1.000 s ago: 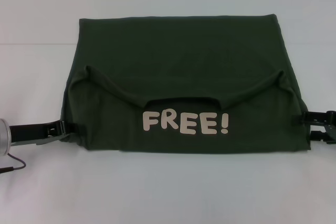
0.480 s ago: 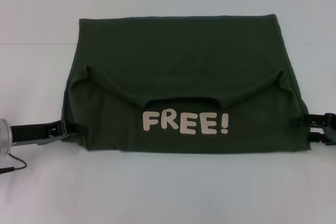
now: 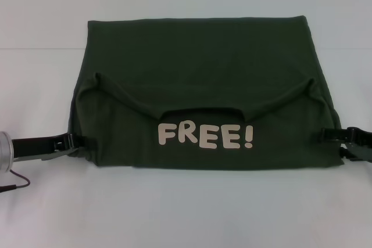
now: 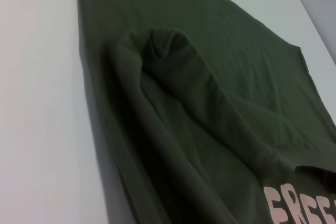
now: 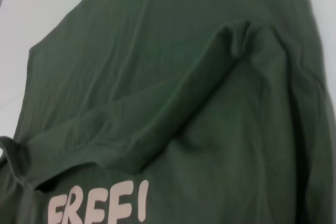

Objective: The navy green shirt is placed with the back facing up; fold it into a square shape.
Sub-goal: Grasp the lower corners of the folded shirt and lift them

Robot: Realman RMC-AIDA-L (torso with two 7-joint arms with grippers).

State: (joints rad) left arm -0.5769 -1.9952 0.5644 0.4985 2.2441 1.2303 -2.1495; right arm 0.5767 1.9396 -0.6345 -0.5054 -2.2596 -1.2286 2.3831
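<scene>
Shirt fabric fills the middle of the white tabletop point(image 3: 186, 213): the navy green shirt point(image 3: 200, 62) lies flat and folded over once, its near part turned back so that the neckline point(image 3: 200, 111) and the off-white "FREE!" lettering point(image 3: 205, 136) face up, while the plain far part stretches away toward the far edge of the tabletop. The left hand point(image 3: 74, 142) sits low on the tabletop at the shirt's near left corner, reaching in from the side, its black tips touching or tucked into the folded edge there; whether they are apart or clamped on the cloth I cannot tell. The right hand point(image 3: 336, 135) lies at the opposite near corner, level with the lettering, its black tip overlapping the shirt's right edge, and it is open. The shirt thus lies between the two hands, spanning the whole gap from one to the other. Both wrist views look across the rumpled ridge of the folded-over layer, with part of the lettering in sight and bare tabletop beside the cloth
</scene>
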